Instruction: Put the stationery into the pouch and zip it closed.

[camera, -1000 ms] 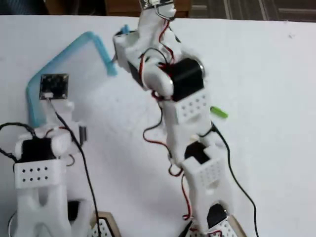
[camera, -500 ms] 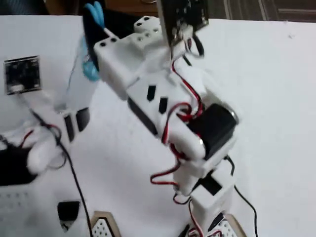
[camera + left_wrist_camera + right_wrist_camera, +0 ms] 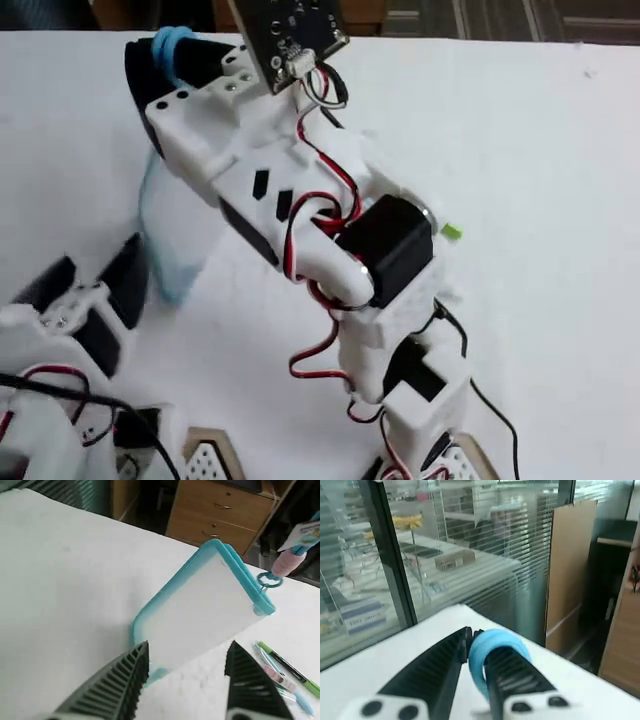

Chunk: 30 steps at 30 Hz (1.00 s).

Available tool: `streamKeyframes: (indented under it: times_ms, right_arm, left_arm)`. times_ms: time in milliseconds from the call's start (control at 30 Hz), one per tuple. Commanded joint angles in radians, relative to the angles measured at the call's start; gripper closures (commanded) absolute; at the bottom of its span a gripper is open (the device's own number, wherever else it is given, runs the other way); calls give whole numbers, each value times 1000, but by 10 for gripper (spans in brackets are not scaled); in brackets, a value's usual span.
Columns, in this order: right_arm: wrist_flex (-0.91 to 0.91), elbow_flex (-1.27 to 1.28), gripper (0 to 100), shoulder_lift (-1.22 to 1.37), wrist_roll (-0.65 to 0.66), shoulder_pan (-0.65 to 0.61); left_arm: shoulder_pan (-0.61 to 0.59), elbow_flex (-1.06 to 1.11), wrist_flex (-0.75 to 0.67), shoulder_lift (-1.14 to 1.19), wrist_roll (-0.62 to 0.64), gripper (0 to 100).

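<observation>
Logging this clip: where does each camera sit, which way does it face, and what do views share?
High view: fixed above the table, looking down; both arms show, the right gripper lifted high.
Left wrist view: on the left arm, looking down at the pouch and pens; the open left gripper frames them.
Right wrist view: on the right arm, facing out toward window blinds; its gripper is shut on the pouch's blue strap loop.
Shared: all three show the pouch.

The pouch (image 3: pixel 210 605), held up by the right hand (image 3: pixel 472 637), is hung with its lower corner right at the wide-spread left hand (image 3: pixel 189 652). The path to the pens (image 3: pixel 282 670) is crossed by the raised right arm (image 3: pixel 300 200) in the high view.
</observation>
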Motion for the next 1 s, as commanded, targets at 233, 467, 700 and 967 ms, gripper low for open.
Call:
streamKeyframes:
  times_ms: [233, 467, 700, 967]
  right_arm:
    - [-177, -5, 981, -41, 12, -12]
    - [-180, -3, 981, -33, 12, -56]
    - [-136, -3, 981, -31, 12, -56]
    - [-131, -3, 981, -31, 12, -56]
  left_arm:
    - [104, 48, -26, 67, 54, 739]
    - [96, 44, -26, 120, 52, 739]
    - [8, -51, -17, 119, 57, 739]
    - [4, -64, -18, 119, 150, 739]
